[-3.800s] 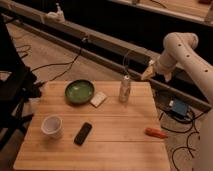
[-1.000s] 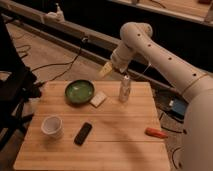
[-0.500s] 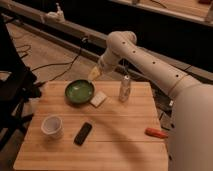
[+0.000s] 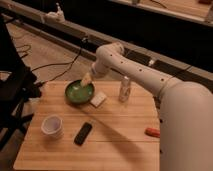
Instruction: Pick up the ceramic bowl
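The ceramic bowl (image 4: 78,92), round with a glossy green inside and a dark rim, sits on the wooden table (image 4: 115,145) at its far left. My gripper (image 4: 87,79) hangs at the end of the white arm, well above the bowl's far right rim. The white paper cup (image 4: 52,126) stands nearer the front left, apart from the bowl.
A pale flat block (image 4: 98,100) lies right beside the bowl. A clear bottle (image 4: 125,89) stands at the far middle. A black remote-like object (image 4: 83,133) lies mid-table and an orange-red item (image 4: 152,132) at the right. A dark chair (image 4: 12,85) stands left of the table.
The arm has swung from the right of the table leftward, past the bottle, and lowered until the gripper hangs over the bowl's rim. The objects on the table have not moved.
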Tool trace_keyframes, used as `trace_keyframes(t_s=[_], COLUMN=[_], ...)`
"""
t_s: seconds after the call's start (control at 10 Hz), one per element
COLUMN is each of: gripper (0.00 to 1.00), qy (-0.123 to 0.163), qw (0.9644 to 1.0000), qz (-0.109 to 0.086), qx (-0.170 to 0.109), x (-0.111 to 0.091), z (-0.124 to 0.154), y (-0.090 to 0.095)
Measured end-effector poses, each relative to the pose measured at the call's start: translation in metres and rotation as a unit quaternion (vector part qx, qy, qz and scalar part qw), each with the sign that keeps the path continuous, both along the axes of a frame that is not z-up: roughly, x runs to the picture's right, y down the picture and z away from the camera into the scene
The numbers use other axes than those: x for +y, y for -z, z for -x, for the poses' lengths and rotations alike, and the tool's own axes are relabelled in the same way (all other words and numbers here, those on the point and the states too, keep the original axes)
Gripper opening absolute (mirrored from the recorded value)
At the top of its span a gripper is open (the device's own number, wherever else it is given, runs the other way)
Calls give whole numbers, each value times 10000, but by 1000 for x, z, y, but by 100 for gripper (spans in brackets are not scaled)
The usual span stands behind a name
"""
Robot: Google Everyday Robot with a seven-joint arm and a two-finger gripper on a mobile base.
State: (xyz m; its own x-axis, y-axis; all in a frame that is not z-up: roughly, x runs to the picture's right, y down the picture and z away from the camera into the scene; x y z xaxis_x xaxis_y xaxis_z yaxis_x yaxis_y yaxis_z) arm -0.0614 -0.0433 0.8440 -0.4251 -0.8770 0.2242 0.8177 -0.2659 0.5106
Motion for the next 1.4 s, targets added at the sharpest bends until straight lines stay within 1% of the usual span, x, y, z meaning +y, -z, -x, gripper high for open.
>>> trace_keyframes(t_s=[0.3,0.4,0.5,0.6,0.7,0.8,0.9,1.1,1.2,1.3,1.4], gripper=[80,80,80,80,80,80,80,80,80,80,80], qy=[-3,-30,-106,-288,-396,-467,-559,-701,-728,-731,-699], qw=[10000,10000,9998,9988,9977,9968,9956,9942,9939,9938,9941], qz=[-4,37,149,372,517,617,728,805,815,834,833], qx=[5,42,92,166,193,191,187,162,135,92,55], x=[-1,0,5,14,20,25,31,35,36,40,43], z=[0,-2,-5,-10,-7,-2,5,14,19,24,29], y=[0,-2,-9,-25,-37,-46,-59,-80,-87,-97,-106])
